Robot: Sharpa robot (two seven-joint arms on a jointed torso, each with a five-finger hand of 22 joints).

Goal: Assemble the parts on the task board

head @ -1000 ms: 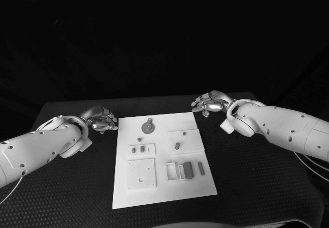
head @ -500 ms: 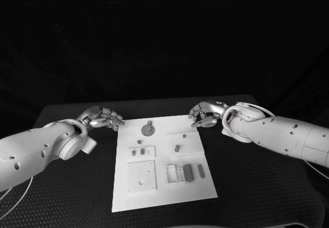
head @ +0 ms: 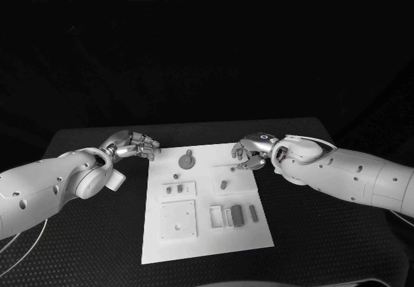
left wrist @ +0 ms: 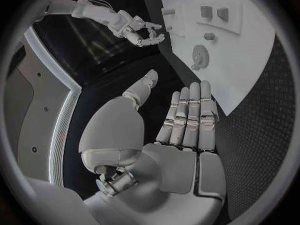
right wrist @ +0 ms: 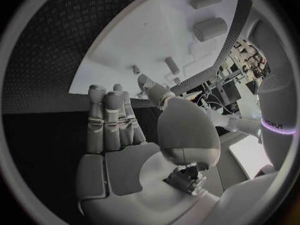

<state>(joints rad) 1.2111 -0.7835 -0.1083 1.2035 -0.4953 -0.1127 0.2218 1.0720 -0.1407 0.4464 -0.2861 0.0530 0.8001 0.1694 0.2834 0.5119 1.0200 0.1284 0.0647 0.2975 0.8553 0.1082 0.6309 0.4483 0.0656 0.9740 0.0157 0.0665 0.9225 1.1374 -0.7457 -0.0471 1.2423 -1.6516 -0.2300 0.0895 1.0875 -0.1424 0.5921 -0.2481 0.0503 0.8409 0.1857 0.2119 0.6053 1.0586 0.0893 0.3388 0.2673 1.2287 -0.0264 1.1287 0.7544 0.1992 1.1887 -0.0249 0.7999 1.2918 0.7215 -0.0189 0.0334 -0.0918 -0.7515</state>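
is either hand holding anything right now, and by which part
Nothing is held. The left hand is empty, fingers extended beside the task board. The right hand is empty too, at the board's far right corner.

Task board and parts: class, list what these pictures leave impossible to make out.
- Head view: the parts on the task board are too small to tell seated from loose.
- Left wrist view: the left hand covers the board's near stretch.
- Right wrist view: the right hand hides the board edge; the circle's rim cuts off the rest.
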